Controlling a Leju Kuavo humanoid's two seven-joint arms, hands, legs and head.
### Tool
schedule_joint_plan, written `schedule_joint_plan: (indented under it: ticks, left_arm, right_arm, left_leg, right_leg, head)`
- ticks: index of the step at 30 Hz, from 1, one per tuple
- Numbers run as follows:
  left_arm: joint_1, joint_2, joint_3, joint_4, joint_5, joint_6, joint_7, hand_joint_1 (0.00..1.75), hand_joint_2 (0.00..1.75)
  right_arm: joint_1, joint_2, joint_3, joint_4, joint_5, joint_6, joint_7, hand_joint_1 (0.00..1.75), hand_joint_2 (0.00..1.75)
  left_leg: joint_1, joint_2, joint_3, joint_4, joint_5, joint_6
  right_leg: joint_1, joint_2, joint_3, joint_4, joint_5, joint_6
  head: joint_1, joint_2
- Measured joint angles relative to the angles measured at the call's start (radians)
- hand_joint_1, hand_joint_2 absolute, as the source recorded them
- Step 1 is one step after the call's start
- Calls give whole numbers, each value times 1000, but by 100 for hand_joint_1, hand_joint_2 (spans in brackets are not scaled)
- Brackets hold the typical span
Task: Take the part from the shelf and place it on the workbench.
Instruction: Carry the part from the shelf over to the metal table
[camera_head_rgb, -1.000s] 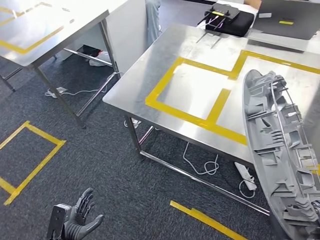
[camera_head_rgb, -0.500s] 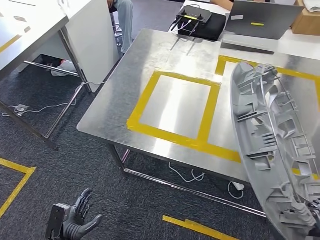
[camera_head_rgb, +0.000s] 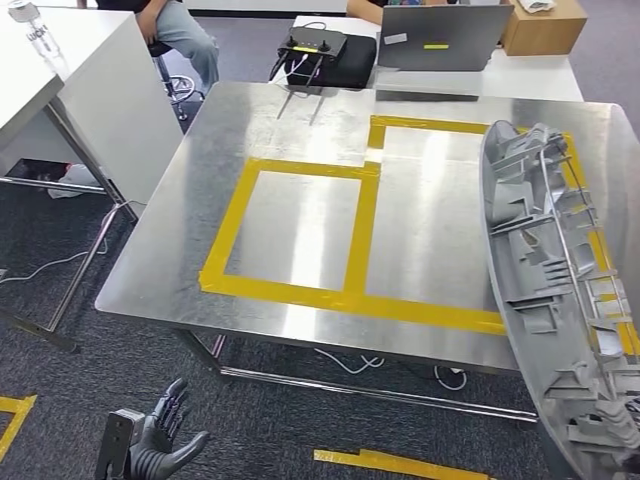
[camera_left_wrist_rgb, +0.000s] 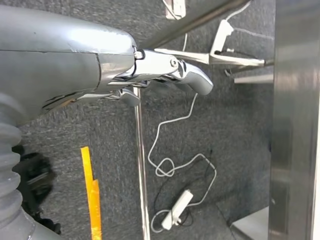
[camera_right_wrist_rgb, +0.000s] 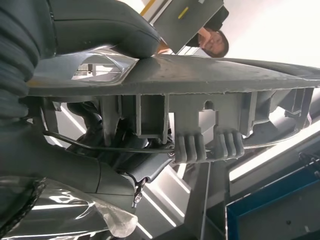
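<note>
View swung to face the table (camera_head_rgb: 226, 210); right robot hand (camera_right_wrist_rgb: 113, 30) clasped the grey part (camera_head_rgb: 558, 300) at 3 o'clock, left robot hand (camera_head_rgb: 155, 445) spread; placing next.

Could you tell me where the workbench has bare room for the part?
The workbench is bare inside the yellow tape squares. The far edge is crowded by a black device and a laptop.

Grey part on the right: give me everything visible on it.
The grey part is a long, curved moulded shell, plastic by its look, its ribbed inner side with clips, brackets and a thin wire rod facing the head camera. It stands tilted on edge over the metal table's right side, gripped by the right hand.
</note>
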Motion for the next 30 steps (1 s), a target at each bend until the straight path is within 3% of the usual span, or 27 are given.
schedule_joint_plan:
  ticks: [1,3,5,9,11,16,19,22,25,30]
  left_arm:
    - [0,0,0,0,0,0,0,0,175]
    - [-1,0,0,0,-1,0,0,0,175]
    - [-3,0,1,0,-1,0,1,0,175]
    - [-2,0,2,0,-1,5,4,0,175]
    - [0,-1,5,0,-1,10,8,0,175]
    - [9,-2,27,-1,-1,15,22,0,175]
    - [13,-6,47,-1,-3,-3,25,0,175]
    - [12,-11,67,-1,-7,-25,25,0,175]
    - [12,-16,81,0,-14,-38,24,0,175]
    - [9,-20,98,10,-22,-57,20,0,175]
  right_arm:
    - [0,0,0,0,-1,0,-2,175,175]
    - [1,0,0,0,0,0,-2,175,175]
    - [1,0,0,0,0,0,4,175,175]
    - [5,-2,1,1,-24,0,41,175,175]
    - [6,-10,2,1,-66,3,80,175,175]
    - [12,-43,-47,4,-319,98,213,175,175]
    - [21,-46,-166,15,-513,251,214,175,175]
    - [5,-30,-365,34,-667,477,163,175,175]
    - [-23,2,-538,54,-703,634,132,175,175]
    - [-88,15,-767,118,-707,848,158,175,175]
  left_leg:
    - [0,-1,5,-28,33,3]
    - [-2,-6,48,-149,116,14]
    - [-6,-12,87,-248,150,27]
    - [-8,-17,97,-283,149,17]
    - [-9,-18,98,-283,147,18]
    - [-10,-18,98,-282,147,24]
    - [-11,-18,98,-282,147,28]
    - [-11,-19,98,-281,147,30]
    - [-11,-20,99,-281,147,31]
    - [-11,-20,98,-281,148,31]
  right_leg:
    - [0,7,4,0,-2,0]
    - [1,16,10,0,-6,4]
    - [3,22,11,0,-11,14]
    - [3,18,5,0,-15,18]
    - [2,17,6,-6,-13,21]
    - [1,17,10,-13,-9,29]
    - [0,15,10,-14,-8,32]
    - [0,15,10,-15,-8,35]
    - [0,14,10,-15,-8,35]
    - [0,13,16,-15,-8,35]
  head:
    - [0,0]
    - [0,0]
    - [1,0]
    - [2,0]
    - [3,0]
    - [3,0]
    - [3,0]
    - [3,0]
    - [2,0]
    - [2,0]
